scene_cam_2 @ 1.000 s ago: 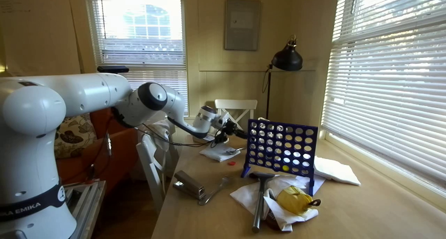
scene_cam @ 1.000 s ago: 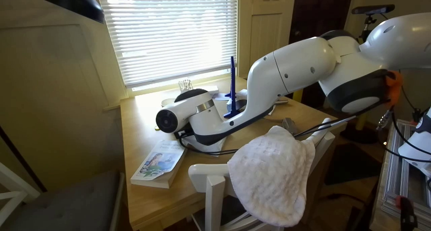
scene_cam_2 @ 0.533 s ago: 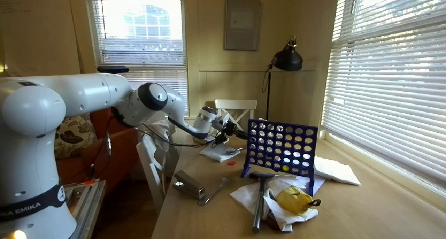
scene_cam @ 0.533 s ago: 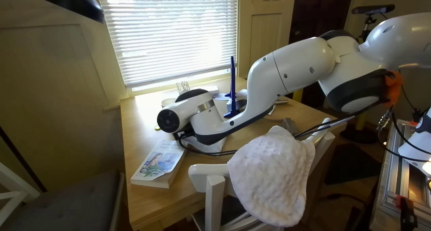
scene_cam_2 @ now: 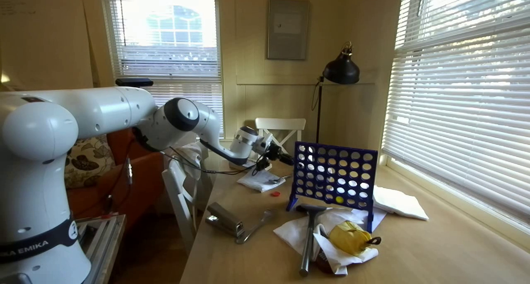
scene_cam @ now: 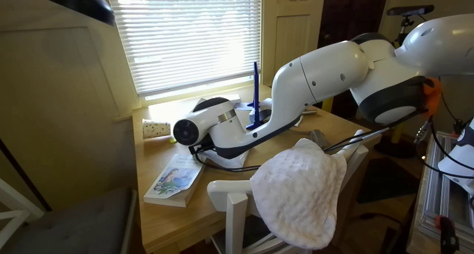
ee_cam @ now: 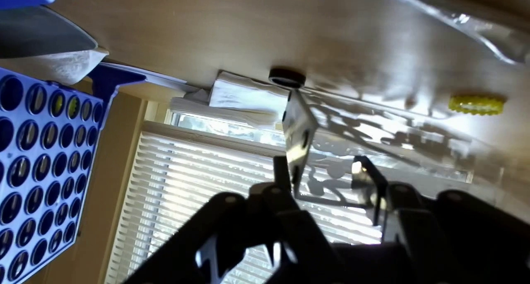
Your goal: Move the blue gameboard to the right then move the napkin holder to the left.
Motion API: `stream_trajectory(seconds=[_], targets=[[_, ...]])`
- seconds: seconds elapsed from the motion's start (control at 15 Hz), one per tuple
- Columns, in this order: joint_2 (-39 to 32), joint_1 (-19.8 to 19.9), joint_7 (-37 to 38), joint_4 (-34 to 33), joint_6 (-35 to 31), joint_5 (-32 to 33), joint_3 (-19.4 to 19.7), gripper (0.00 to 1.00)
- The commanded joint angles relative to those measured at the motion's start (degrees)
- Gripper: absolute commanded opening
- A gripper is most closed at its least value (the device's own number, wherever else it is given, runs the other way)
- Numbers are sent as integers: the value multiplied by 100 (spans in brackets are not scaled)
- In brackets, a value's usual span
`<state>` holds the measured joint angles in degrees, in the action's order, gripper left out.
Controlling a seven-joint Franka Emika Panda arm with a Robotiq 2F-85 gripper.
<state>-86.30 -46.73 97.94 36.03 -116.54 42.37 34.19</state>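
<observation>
Blue gameboard (scene_cam_2: 336, 176) is being held upright by its feet on the bench (scene_cam_2: 459, 255), to the left of the pincer (ee_cam: 323, 172) in the wrist view. Napkin holder (ee_cam: 296, 122), apparently tipped, is being faced just ahead, its plain plate being seen beside one jaw, its patterned panels being pointed away from the gameboard. The jaws are being held partway apart, nothing seemingly being gripped; contact cannot be told.

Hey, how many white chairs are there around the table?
2: one chair with a towel over its back, another chair beyond the far end of the table in an exterior view. More may be hidden.
</observation>
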Motion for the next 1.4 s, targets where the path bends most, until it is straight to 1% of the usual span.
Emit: stream_trajectory(seconds=[0.0,0.13,0.2,0.4,0.47,0.53,0.6,0.67,0.73,0.8,0.87,0.93,1.0,1.27,1.33], targets=[[0,-23,130,25,-86,113,78,19],[2,-44,214,55,-157,198,136,4],[2,-48,261,89,-211,220,135,0],[2,-52,220,58,-152,189,168,0],[2,-41,125,36,-87,130,138,1],[2,-19,13,-6,8,48,94,0],[47,16,-230,2,176,-102,-42,0],[78,49,-511,-4,334,-244,-187,27],[71,69,-789,-63,586,-353,-293,28],[39,39,-1027,-118,950,-432,-362,32],[18,190,-1168,-354,1372,-59,-775,40],[26,205,-1385,-398,1566,2,-893,46],[38,205,-1537,-424,1702,99,-1009,54],[75,81,-2327,-405,2037,707,-1178,83],[88,171,-1954,-389,1946,710,-1312,64]])
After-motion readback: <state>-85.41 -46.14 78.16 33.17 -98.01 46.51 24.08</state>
